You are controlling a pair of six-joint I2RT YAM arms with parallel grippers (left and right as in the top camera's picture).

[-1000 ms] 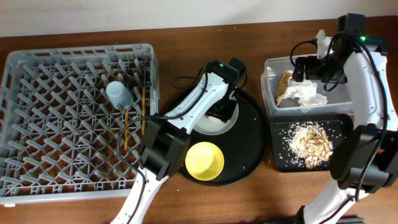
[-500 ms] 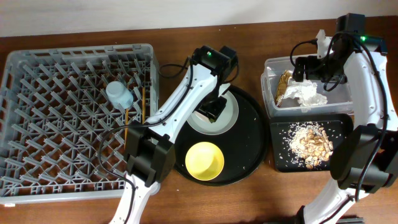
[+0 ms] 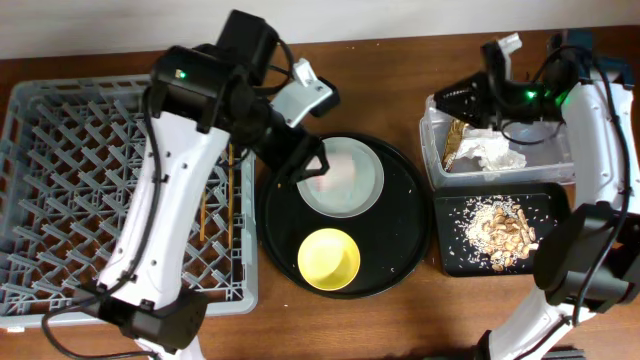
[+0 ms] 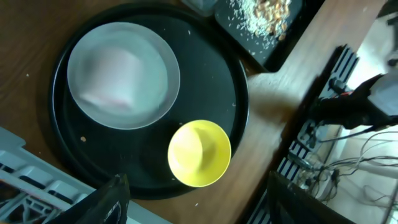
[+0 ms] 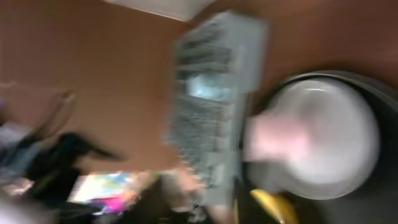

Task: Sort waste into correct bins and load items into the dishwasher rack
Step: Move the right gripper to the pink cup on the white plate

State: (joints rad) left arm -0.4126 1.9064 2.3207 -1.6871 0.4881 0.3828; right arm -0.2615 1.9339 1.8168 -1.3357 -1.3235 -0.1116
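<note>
Left gripper [image 3: 303, 163]: jaws released and spread wide, holding nothing, high over the left rim of the large round black tray [image 3: 400, 250].
Small pink cup [image 4: 121, 73]: on the pale blue-grey round plate [image 4: 165, 62]; blurred, so its posture is unclear.
Yellow bowl [image 4: 199, 153]: just beside the plate, near the tray's edge.
Right gripper [image 3: 462, 96]: over the back-left corner of the clear rectangular plastic tub [image 3: 432, 165]; the jaws are slightly apart.
Surface: brown wooden table [image 3: 400, 70], with a narrow strip showing between tray and tub.

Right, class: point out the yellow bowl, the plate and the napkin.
Yellow bowl [image 3: 329, 257]: overhead view, centre of its inside.
Plate [image 3: 366, 196]: overhead view, bare lower-right part.
Napkin [image 3: 493, 152]: overhead view, its crumpled middle.
</note>
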